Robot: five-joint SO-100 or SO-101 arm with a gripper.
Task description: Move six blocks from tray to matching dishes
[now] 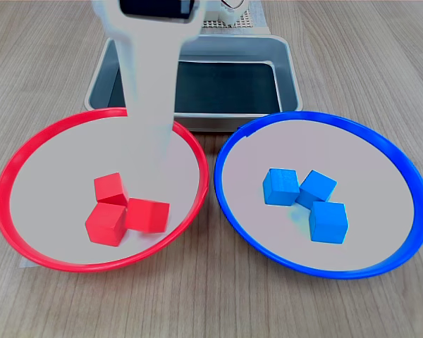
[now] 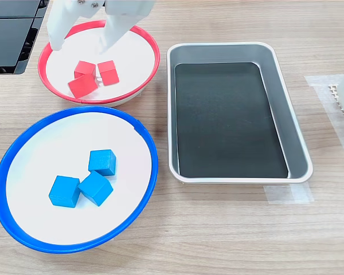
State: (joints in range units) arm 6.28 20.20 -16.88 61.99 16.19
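1. The 3 red blocks [image 2: 94, 76] lie clustered in the red-rimmed dish [image 2: 144, 43]; the 3 blue blocks [image 2: 86, 180] in the blue-rimmed dish [image 2: 143, 143]. The tray [image 2: 298, 143] is seen empty.
2. The gripper [image 2: 80, 37] is held spread above the red blocks, grasping nothing.
3. The cubes are judged light, stiff and matte; opposite flat faces would be pinched.
4. No long axis is shown; each cube is turned differently.

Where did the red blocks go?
All three red blocks sit bunched in the red dish, at the second exterior view's upper left, under the open gripper.
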